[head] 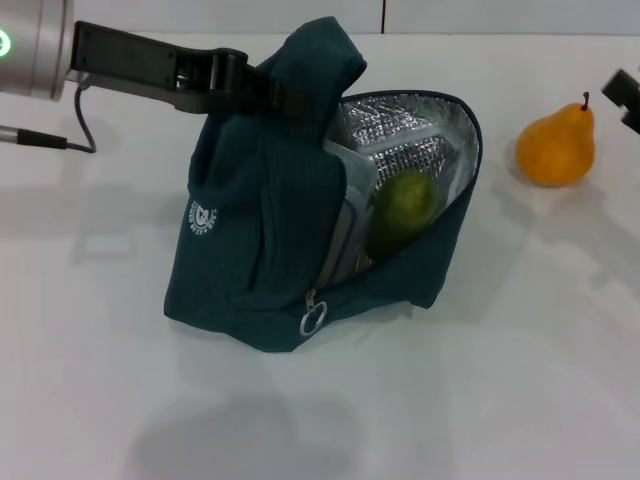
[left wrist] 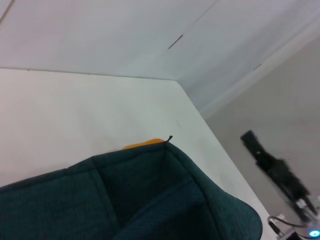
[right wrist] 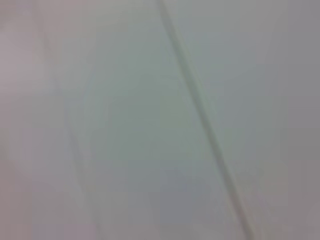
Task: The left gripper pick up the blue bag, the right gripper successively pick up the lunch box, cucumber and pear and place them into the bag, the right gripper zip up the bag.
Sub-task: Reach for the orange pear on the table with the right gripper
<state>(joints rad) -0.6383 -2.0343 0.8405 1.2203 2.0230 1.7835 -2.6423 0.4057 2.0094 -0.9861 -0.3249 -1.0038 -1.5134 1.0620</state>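
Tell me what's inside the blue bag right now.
Inside the blue bag, against its silver lining, the lunch box stands on edge with the cucumber beside it. Their lower parts are hidden by the bag's wall. The pear sits outside on the table.

On the white table (head: 520, 380) sit the blue bag (head: 260, 240) and, well apart, the pear (head: 556, 147).

The right gripper (head: 625, 95) is cut off by the head view's edge. Inside the blue bag (head: 260, 220), the lunch box (head: 350, 215) and cucumber (head: 400, 210) show only partly. In the left wrist view the bag hides most of the pear (left wrist: 145, 144).
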